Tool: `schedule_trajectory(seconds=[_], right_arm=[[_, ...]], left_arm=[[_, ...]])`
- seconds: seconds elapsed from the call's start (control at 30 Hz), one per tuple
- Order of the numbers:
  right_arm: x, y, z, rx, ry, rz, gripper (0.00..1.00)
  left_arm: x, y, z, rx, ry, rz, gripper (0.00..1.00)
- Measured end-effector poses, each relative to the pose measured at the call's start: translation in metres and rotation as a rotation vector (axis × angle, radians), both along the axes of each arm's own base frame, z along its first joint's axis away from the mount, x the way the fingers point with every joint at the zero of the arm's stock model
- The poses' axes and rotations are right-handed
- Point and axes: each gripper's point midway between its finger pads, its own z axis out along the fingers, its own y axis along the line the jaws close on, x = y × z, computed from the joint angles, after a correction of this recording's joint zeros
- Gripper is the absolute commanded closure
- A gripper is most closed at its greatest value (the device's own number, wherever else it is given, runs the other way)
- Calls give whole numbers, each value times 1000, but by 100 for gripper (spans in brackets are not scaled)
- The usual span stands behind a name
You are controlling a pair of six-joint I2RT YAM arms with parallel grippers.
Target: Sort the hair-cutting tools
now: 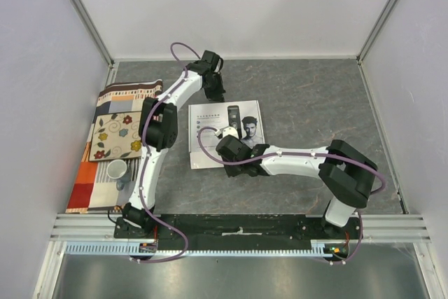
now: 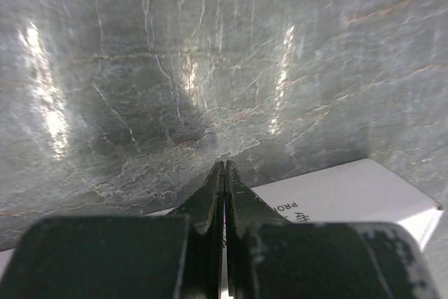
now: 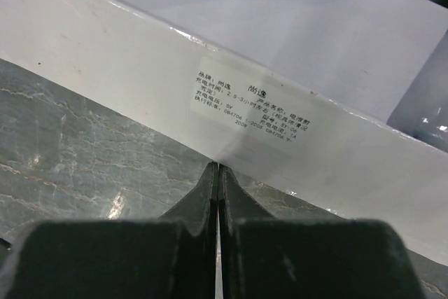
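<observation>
The grey veined worktop (image 1: pixel 315 96) carries a white box (image 1: pixel 206 120) at its middle; left of the box lies a patchwork cloth (image 1: pixel 112 134).

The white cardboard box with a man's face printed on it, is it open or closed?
Closed: the white cardboard box shows only its flat printed lid, nothing inside.

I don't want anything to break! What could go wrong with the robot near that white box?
The right claw is shut, its tips right at the side of the white box; pushing might slide the box instead of opening it. The left arm passes close to the white cup and might knock it over.
</observation>
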Motion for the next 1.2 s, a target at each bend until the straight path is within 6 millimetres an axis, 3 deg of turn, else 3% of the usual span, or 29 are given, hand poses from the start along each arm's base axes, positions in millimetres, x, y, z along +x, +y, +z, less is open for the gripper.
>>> schedule_trajectory(seconds=[0.13, 0.27, 0.57, 0.8, 1.2], right_arm=[[4, 1, -4, -11, -1, -9, 100], [8, 0, -11, -27, 9, -23, 100], [26, -8, -17, -33, 19, -74, 100], [30, -8, -18, -31, 6, -81, 100], [40, -3, -17, 67, -143, -103, 100]], left_arm=[[-14, -6, -20, 24, 47, -19, 98], [-15, -9, -27, 40, 28, -32, 98], [-26, -10, -27, 39, -17, -46, 98], [-27, -10, -26, 27, -64, -45, 98], [-26, -11, -21, 8, -138, -52, 98]])
